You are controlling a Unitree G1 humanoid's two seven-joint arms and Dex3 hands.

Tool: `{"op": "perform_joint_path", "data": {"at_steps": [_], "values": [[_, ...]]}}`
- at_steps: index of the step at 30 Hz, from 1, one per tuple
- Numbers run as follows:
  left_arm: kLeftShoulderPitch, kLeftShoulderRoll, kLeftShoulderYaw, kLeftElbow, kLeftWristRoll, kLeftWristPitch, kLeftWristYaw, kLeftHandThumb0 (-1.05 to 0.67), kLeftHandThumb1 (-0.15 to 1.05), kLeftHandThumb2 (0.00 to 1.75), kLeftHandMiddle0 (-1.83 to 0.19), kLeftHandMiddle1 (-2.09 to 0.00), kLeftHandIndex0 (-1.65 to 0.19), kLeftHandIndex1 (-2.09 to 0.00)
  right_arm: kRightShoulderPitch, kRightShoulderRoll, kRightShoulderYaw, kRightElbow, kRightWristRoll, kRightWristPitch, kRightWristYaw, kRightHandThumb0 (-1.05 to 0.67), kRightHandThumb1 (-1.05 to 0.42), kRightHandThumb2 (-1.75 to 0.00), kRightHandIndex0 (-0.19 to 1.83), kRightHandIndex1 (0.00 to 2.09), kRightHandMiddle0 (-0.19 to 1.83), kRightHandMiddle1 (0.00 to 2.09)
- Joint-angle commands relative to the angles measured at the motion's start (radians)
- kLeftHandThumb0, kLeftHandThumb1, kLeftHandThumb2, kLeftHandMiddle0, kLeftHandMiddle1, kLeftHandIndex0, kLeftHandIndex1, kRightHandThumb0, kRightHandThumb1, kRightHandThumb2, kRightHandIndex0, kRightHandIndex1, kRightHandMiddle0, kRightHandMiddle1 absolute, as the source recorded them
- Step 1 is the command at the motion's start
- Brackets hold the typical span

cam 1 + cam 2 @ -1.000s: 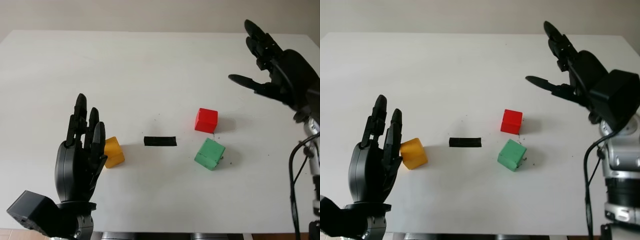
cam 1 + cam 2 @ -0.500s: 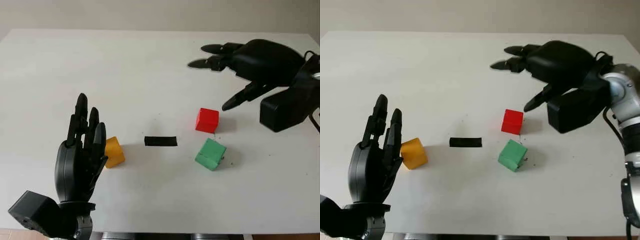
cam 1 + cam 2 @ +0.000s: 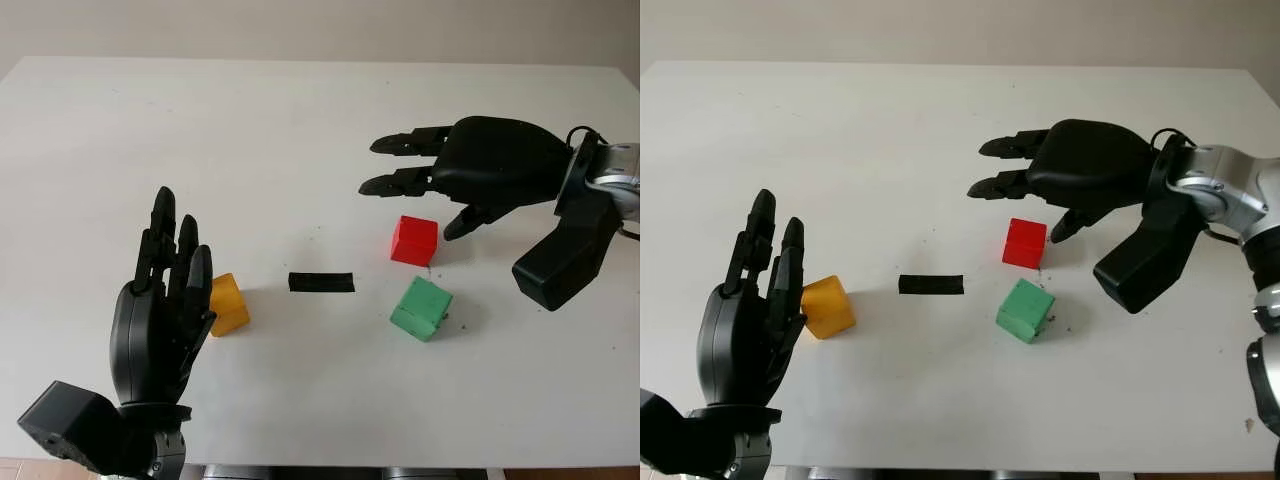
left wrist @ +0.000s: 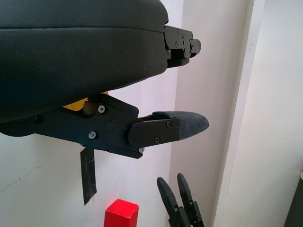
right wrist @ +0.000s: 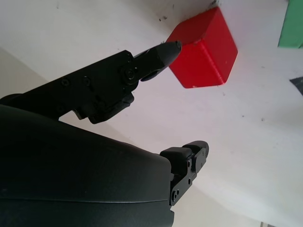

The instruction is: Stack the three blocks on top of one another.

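A red block (image 3: 414,241) sits right of the table's middle, with a green block (image 3: 420,308) just in front of it, turned at an angle. A yellow block (image 3: 227,304) lies to the left. My right hand (image 3: 410,195) hovers open, palm down, above and just behind the red block; its thumb tip (image 5: 165,49) is close to the red block's (image 5: 203,49) right side, apart from it. My left hand (image 3: 165,290) stands open and upright at the front left, right beside the yellow block, holding nothing.
A short black strip (image 3: 321,282) lies flat on the white table (image 3: 250,130) between the yellow block and the other two. The table's far edge meets a pale wall. The right forearm (image 3: 593,178) reaches in from the right.
My right hand has swung down from its raised spot at the far right, turned palm down, and come in over the red block. The left hand and blocks have not moved.
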Motion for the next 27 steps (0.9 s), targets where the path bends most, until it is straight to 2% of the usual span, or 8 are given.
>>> {"op": "perform_joint_path", "data": {"at_steps": [1,8,27], "values": [[0.011,0.002,0.002,-0.009,0.004,-0.007,-0.001,-0.47,1.05,0.46,0.00,-0.05,0.00,-0.05,-0.001,-0.019,0.016,0.013,-0.012,-0.010,-0.022,-0.29,-0.87,-0.07,0.19,0.06,0.37,0.11],[0.015,0.002,0.004,-0.014,-0.001,-0.001,0.001,-0.48,1.05,0.44,-0.01,-0.05,-0.01,-0.06,-0.005,-0.028,0.065,0.028,-0.076,-0.018,-0.107,-0.30,-0.89,-0.06,0.18,0.05,0.38,0.10],[0.026,0.009,0.003,-0.023,-0.002,0.001,-0.004,-0.48,1.05,0.45,0.00,-0.05,0.00,-0.05,-0.013,-0.034,0.138,0.060,-0.121,0.020,-0.101,-0.32,-0.96,-0.06,0.09,0.03,0.30,0.05]]}}
